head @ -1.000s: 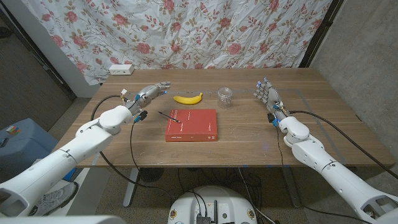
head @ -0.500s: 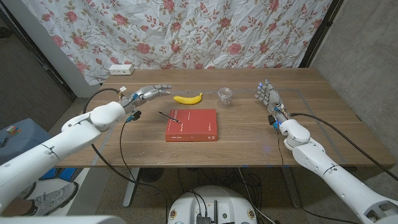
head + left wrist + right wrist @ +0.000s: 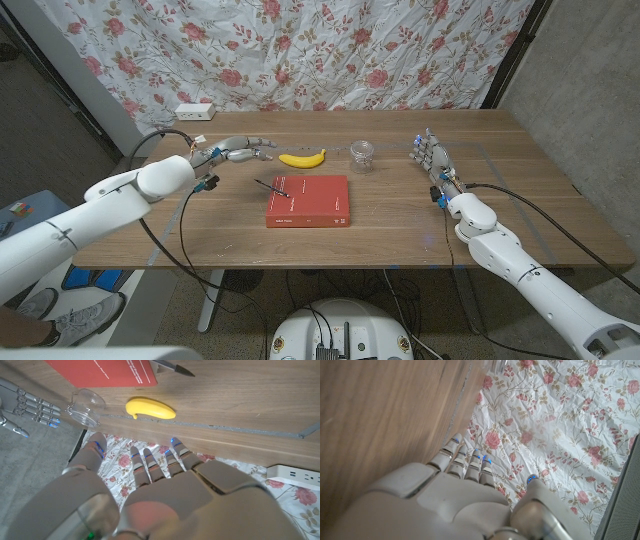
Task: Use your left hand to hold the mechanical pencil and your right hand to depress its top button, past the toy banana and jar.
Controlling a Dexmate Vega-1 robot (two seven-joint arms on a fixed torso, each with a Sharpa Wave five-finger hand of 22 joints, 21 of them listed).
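The clear glass jar [image 3: 362, 154] is standing toward the table's [image 3: 400, 225] far edge, looking empty. The pencil [image 3: 271, 186], thin and dark, is lying half on the red book's [image 3: 309, 201] far left corner, its tip overhanging the wood. The smooth yellow banana [image 3: 302, 158] is lying left of the jar. The left hand [image 3: 238, 150] is hovering beside the banana, fingers spread, holding nothing. The right hand [image 3: 431, 157] is waiting near the right edge, fingers apart and empty.

the thin black mechanical pencil [image 3: 271, 186] is lying half on the red book's corner. the yellow toy banana [image 3: 302, 158] and the clear jar [image 3: 362, 154] are sitting behind it.
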